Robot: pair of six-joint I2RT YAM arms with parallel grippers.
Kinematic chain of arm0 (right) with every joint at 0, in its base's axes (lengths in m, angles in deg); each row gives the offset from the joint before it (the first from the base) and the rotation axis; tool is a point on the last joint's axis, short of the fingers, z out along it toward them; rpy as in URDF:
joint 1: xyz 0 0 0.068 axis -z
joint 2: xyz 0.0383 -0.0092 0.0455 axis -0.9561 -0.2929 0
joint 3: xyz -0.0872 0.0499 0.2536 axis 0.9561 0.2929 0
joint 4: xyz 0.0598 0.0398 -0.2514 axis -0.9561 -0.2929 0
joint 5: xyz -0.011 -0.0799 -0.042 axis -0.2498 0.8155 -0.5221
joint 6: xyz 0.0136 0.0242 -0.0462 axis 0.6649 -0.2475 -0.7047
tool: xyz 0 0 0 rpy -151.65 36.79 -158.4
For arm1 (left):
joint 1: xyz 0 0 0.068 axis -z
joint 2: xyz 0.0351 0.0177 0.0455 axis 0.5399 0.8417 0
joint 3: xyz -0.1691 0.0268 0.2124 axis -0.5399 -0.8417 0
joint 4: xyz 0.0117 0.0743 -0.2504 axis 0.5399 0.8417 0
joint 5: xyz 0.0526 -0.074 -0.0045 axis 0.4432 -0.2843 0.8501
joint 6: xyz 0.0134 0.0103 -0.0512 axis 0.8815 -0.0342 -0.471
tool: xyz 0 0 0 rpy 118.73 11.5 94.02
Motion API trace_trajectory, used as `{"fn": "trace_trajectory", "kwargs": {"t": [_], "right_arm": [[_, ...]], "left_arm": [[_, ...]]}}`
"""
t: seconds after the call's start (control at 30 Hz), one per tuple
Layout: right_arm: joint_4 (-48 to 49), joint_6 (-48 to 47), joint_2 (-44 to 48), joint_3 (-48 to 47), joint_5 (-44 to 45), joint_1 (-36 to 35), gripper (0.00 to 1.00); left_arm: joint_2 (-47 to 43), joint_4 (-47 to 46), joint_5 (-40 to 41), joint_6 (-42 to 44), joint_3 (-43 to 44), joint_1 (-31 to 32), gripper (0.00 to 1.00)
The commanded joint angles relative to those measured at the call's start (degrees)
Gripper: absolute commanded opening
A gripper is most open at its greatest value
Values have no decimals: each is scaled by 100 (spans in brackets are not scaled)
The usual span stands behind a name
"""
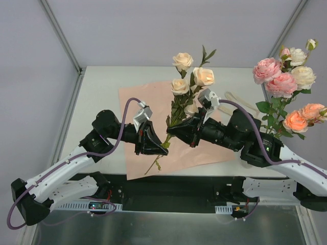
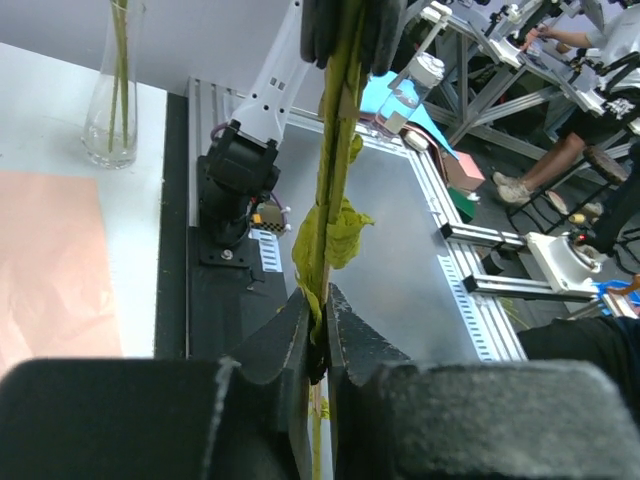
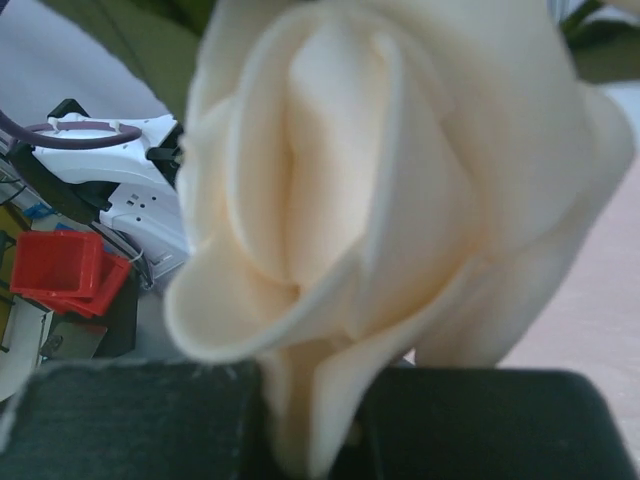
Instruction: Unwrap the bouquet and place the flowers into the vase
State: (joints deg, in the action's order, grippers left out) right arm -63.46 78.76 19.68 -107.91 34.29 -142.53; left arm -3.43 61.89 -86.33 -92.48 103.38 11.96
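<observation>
Cream flowers (image 1: 192,76) are held above the pink paper (image 1: 143,104) on the bench (image 1: 102,87). Their thin stems (image 2: 335,180) are clenched low by the left end effector (image 2: 318,335) and higher by the right end effector (image 1: 171,132). The bunch is judged light and floppy, with crushable petals. Stems, not blooms, should be gripped.

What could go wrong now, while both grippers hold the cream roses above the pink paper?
The left gripper and right gripper are both shut on the same rose stems, close together; moving apart could bend or snap them.
A cream rose fills the right wrist view, so that arm is guided almost blind, and petals may be pinched.
The small vase already carries many blooms; more could tip it.
</observation>
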Motion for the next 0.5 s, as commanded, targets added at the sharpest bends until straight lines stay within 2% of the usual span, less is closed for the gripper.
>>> {"fn": "trace_trajectory", "kwargs": {"t": [0.0, 0.03, 0.07, 0.2, 0.47], "right_arm": [[241, -135, 218, -185, -63, 4, 1], [83, -240, 245, -289, -37, 4, 1], [-110, -293, 306, -360, 86, 4, 1], [-1408, -662, 710, -685, 919, 4, 1], [-3476, -1321, 2081, -1387, 2766, 4, 1]], "left_arm": [[49, 36, 157, 8, 161, 1, 18], [67, 273, 315, 235, 223, 1, 28], [85, 450, 386, 333, 310, -8, 44], [15, 785, 624, 527, 294, -26, 60], [198, 803, 817, 519, 302, -35, 64]]}}
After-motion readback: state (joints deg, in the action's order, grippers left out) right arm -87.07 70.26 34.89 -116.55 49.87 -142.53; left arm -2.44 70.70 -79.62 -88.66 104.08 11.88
